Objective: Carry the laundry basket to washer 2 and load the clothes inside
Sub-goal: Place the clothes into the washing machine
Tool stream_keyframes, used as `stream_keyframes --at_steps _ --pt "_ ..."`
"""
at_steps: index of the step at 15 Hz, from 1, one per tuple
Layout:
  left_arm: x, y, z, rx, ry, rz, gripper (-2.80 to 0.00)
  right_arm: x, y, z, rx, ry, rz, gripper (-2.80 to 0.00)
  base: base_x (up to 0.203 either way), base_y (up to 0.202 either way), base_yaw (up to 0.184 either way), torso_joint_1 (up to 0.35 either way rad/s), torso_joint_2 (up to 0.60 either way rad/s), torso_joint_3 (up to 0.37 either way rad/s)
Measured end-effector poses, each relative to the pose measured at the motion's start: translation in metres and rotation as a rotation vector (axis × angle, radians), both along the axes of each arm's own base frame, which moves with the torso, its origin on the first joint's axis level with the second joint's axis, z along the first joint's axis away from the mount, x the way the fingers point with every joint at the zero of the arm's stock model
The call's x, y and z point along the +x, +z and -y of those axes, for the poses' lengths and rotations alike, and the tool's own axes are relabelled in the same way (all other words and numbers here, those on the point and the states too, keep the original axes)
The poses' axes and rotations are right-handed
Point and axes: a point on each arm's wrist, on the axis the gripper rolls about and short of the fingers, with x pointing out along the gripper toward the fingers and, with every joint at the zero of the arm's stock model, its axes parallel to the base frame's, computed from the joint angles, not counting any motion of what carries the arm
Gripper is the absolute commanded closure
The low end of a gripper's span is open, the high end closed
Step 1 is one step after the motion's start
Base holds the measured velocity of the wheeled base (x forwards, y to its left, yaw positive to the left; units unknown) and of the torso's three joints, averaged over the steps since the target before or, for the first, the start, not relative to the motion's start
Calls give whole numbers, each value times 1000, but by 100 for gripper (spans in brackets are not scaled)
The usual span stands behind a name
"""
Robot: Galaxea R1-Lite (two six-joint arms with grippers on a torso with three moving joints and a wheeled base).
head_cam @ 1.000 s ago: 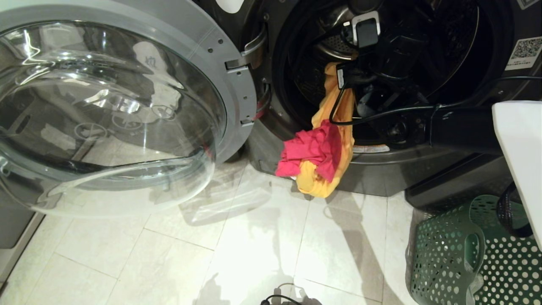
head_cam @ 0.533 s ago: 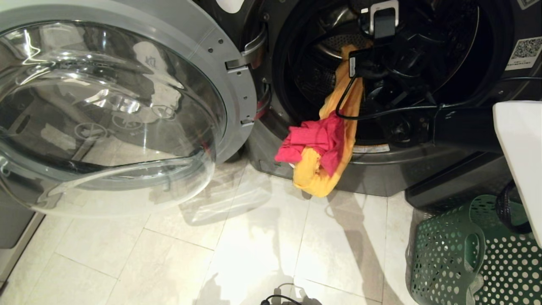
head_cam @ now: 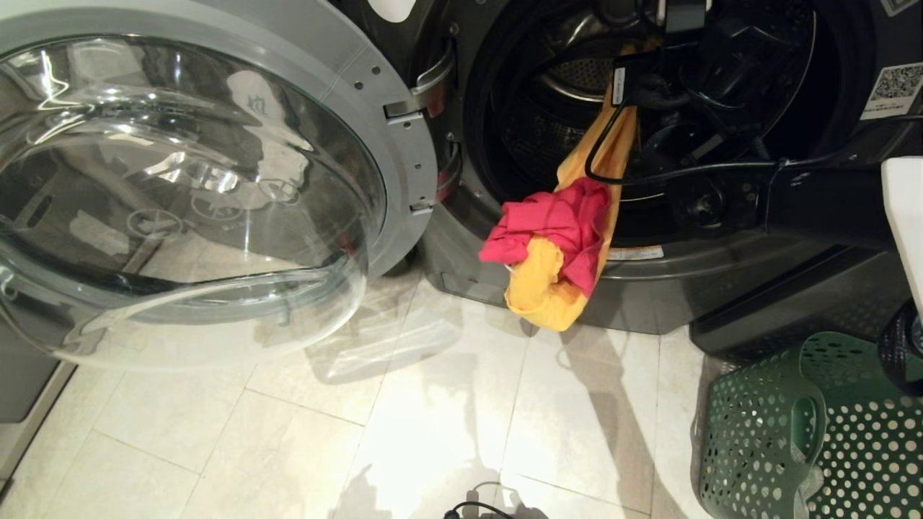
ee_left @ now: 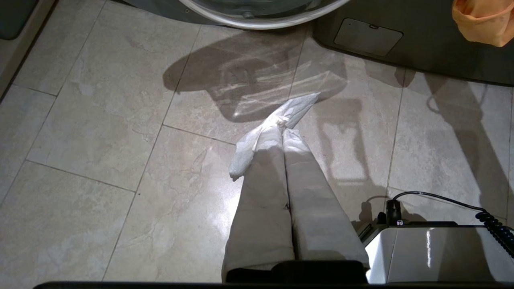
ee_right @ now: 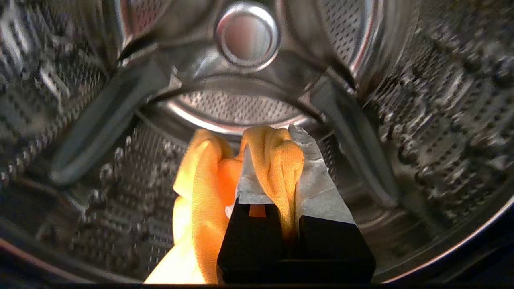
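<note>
No readable wording anywhere. Only a QR-code sticker [head_cam: 895,89] on the dark front panel of washer 2 [head_cam: 721,288], right of the drum opening, and a white-and-orange label [head_cam: 634,253] under the opening, print too small to make out

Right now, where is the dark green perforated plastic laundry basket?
In the head view, the laundry basket stands on the tiled floor at the robot's lower right, just before the dark grey washer.

Yellow garment [head_cam: 598,166] with pink cloth [head_cam: 559,223] drapes from washer 2's [head_cam: 721,288] open drum.
</note>
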Motion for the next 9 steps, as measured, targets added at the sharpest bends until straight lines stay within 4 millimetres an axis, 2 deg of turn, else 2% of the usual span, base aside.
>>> stream_keyframes --at_steps 9 --pt "0 0 0 0 0 0 0 -9 11 4 10 -2 27 0 0 0 0 0 0 0"
